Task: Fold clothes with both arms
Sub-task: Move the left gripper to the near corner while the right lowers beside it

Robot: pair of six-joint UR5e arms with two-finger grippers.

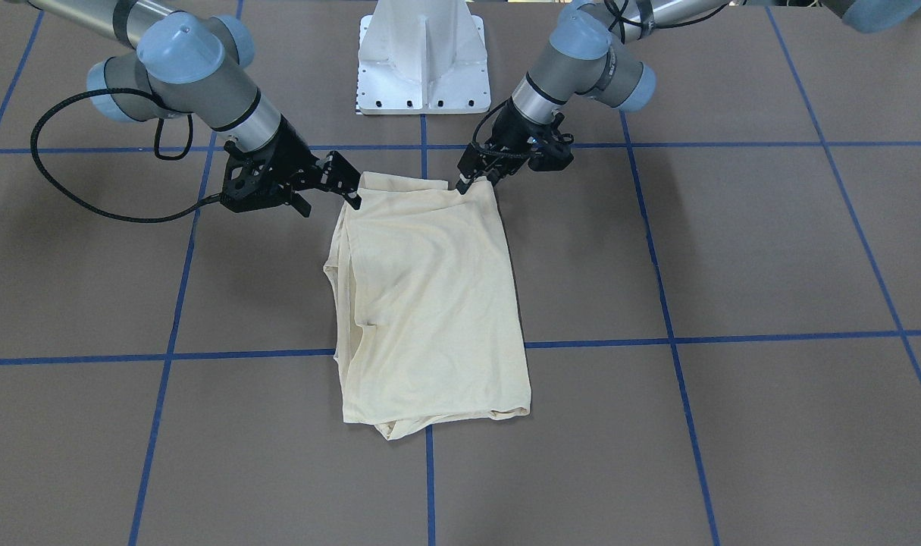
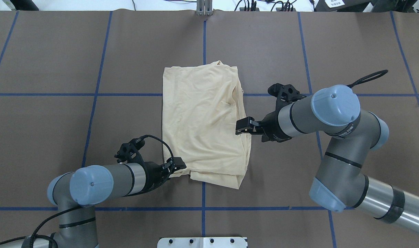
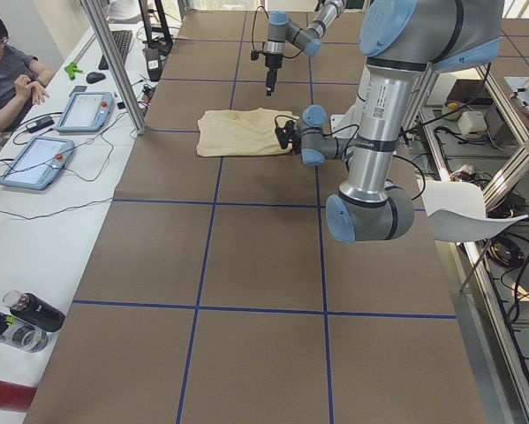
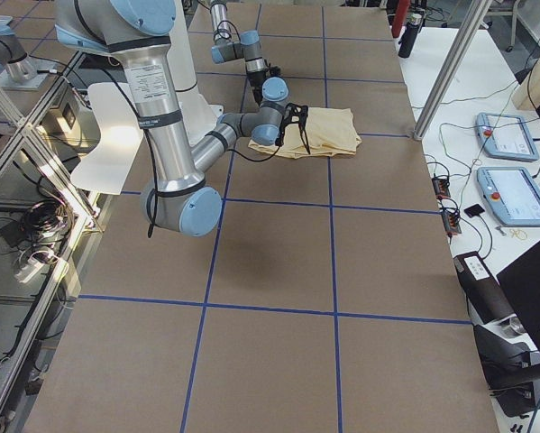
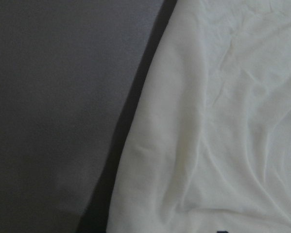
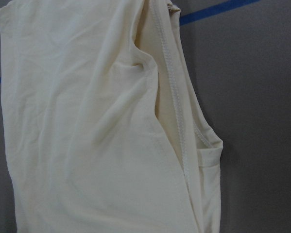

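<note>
The cream-yellow T-shirt lies folded into a rectangle at the table's middle, plain side up; the print and label are hidden. It also shows in the overhead view and fills both wrist views. My left gripper is low at the shirt's near corner on my left and is closing on that corner. My right gripper is open and empty, just off the shirt's edge on my right and above it.
The white pedestal base stands just behind the shirt's near edge. Blue tape lines cross the brown table. An operator, tablets and bottles are along the far side table.
</note>
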